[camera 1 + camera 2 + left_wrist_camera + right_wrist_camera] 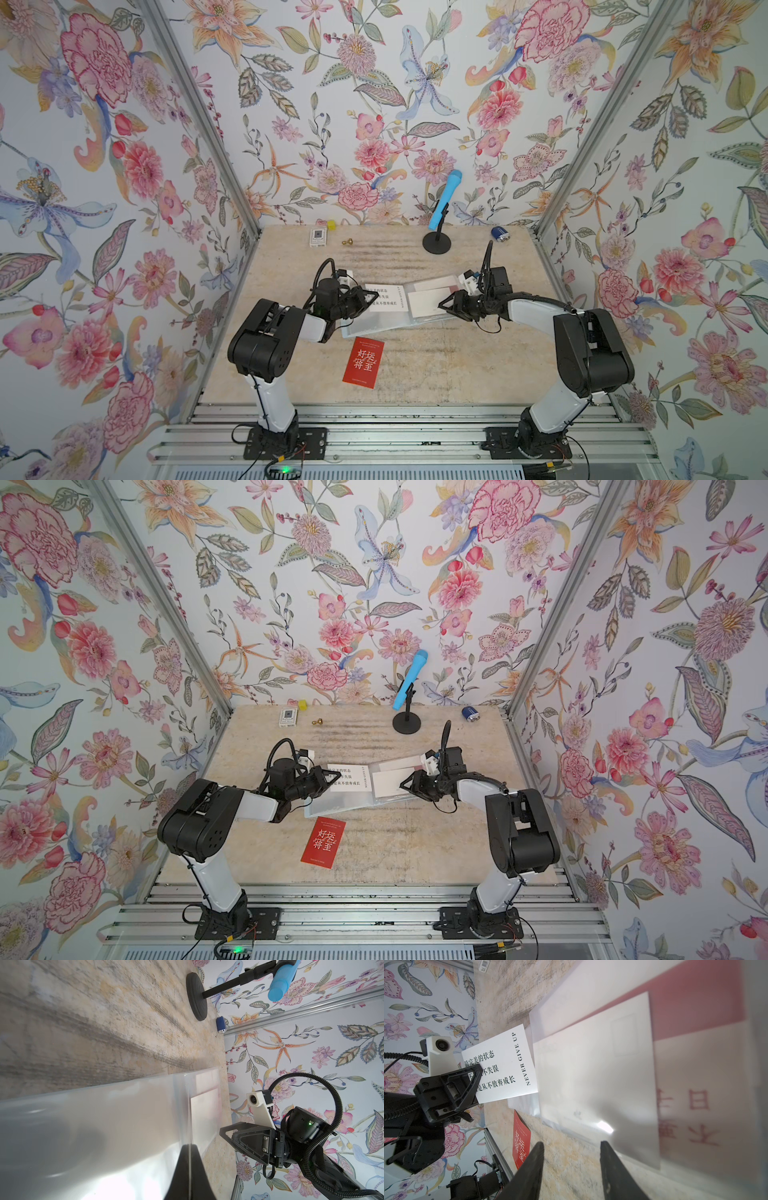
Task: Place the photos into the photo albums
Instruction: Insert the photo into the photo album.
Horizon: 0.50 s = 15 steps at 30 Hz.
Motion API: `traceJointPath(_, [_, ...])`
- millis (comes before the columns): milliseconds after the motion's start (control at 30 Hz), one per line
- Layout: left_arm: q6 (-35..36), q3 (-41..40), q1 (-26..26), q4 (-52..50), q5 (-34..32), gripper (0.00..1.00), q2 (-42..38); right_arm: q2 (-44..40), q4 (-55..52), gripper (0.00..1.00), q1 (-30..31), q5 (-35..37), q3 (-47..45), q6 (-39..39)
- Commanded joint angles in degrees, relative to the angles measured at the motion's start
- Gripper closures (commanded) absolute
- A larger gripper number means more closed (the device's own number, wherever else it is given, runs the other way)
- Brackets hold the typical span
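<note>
The photo album (374,326) (334,806) lies open mid-table, its clear sleeve pages showing. A white photo (428,301) (591,1074) and pale pink ones (434,284) (695,1095) sit under its right page's plastic. My left gripper (375,295) (338,774) (190,1146) is shut on the edge of a white photo with black lettering (388,297) (508,1059), held just over the left page. My right gripper (441,305) (402,785) (572,1142) stands open and empty at the right page's near edge. A red photo (363,362) (323,842) (521,1140) lies on the table in front of the album.
A blue microphone (444,199) on a black stand (436,242) is at the back. A blue cylinder (500,233) lies back right. A small white box (318,237), a yellow cube (331,225) and a brass piece (347,241) lie back left. Metal rails (395,415) border the front.
</note>
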Motion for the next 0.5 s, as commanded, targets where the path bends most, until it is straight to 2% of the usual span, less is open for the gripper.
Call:
traceJointPath(0, [-2.80,-0.51,0.32,4.55,1.38,1.00,1.55,0.56,0.56,0.53,-0.60,0.20,1.03,-0.73])
traceJointPath(333, [-6.49,-0.51,-0.53,9.60,1.98,1.00,4.28,0.64,0.51,0.53,-0.85,0.29,0.82,-1.06])
traceJointPath(467, [-10.80,-1.36,-0.96,16.32,2.18,1.00,6.31,0.73,0.56,0.54,-0.85,0.27,0.69,-1.06])
